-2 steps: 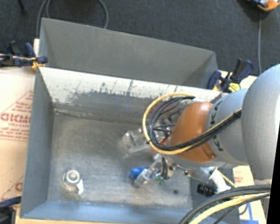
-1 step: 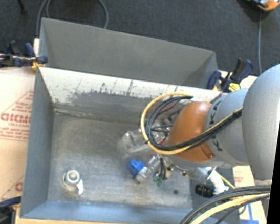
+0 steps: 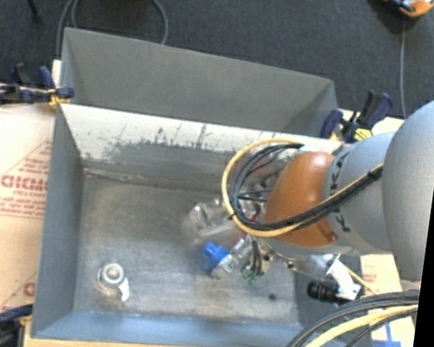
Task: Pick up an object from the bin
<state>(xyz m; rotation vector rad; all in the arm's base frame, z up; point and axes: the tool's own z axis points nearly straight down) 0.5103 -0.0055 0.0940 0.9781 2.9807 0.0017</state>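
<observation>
Most of the claw [image 3: 243,264] is hidden under the arm's orange cover [image 3: 302,197] and its looped cables [image 3: 240,181], so whether it is released or clenched cannot be told. What is seen of it is low in the bin [image 3: 63,211], right of the floor's middle.

Just beside it on the left (contact cannot be made out), a small blue thing [image 3: 212,255] is seen lying on the bin floor. A pale, clear part is joined to its right end, and its kind cannot be made out.

Just above it a clear plastic piece [image 3: 204,220] is found, its right side covered by the cables. A black and white item [image 3: 330,290] is partly hidden under the arm at the right. Well apart, near the front left corner, a small clear container [image 3: 112,279] with a round top is set (upright, as it seems).
</observation>
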